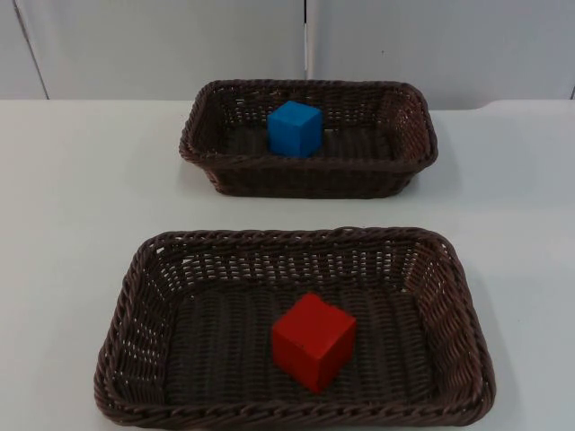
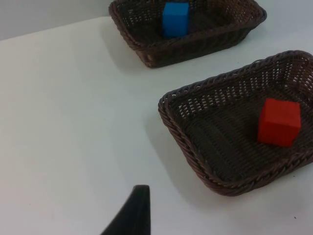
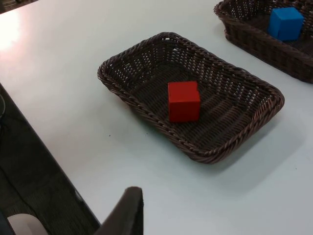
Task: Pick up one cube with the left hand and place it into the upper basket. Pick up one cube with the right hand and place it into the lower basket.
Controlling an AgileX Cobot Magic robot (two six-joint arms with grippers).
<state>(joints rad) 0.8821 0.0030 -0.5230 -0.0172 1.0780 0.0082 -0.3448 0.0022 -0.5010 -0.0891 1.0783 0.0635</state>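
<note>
A blue cube (image 1: 295, 127) sits inside the upper brown wicker basket (image 1: 409, 135). A red cube (image 1: 314, 340) rests on the floor of the lower wicker basket (image 1: 144, 296), slightly right of its middle. My left gripper (image 2: 132, 215) hangs over bare table, well apart from both baskets; from it I see the red cube (image 2: 279, 122) and the blue cube (image 2: 175, 19). My right gripper (image 3: 124, 215) waits above the table near its edge, away from the lower basket (image 3: 117, 85), with the red cube (image 3: 183, 101) and blue cube (image 3: 286, 23) beyond it. Neither gripper holds anything that I can see.
White table top (image 1: 81, 189) surrounds both baskets. The grey partition wall (image 1: 162, 45) stands behind the upper basket. In the right wrist view the table's edge (image 3: 46, 147) drops off to dark floor close to the gripper.
</note>
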